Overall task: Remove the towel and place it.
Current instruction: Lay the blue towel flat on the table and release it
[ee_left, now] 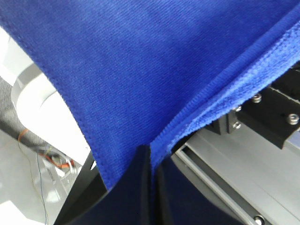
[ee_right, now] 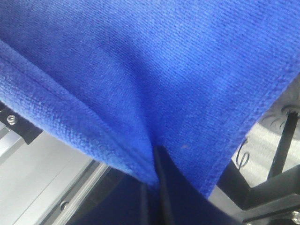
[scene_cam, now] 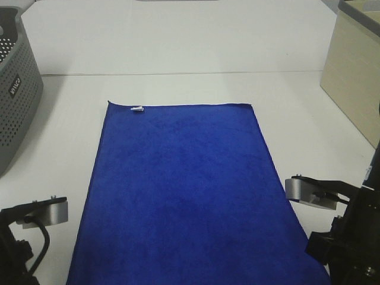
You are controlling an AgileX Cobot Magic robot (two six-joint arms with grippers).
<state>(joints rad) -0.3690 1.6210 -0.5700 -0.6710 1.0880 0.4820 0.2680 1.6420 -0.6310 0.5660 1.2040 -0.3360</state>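
1. The towel [scene_cam: 178, 190] lies flat on the desk [scene_cam: 178, 83], from its middle toward the far edge, with its tag [scene_cam: 137, 109] at the far end.
2. The left gripper [ee_left: 151, 157] is closed, pinching the towel hem.
3. The right gripper [ee_right: 157, 161] is likewise clamped on the towel hem.

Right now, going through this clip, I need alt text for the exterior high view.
A large blue towel lies mostly flat on a white table, its small white tag at the far short edge. A grey perforated basket stands far left, a pale wooden box far right, and the left arm and right arm flank its near end.
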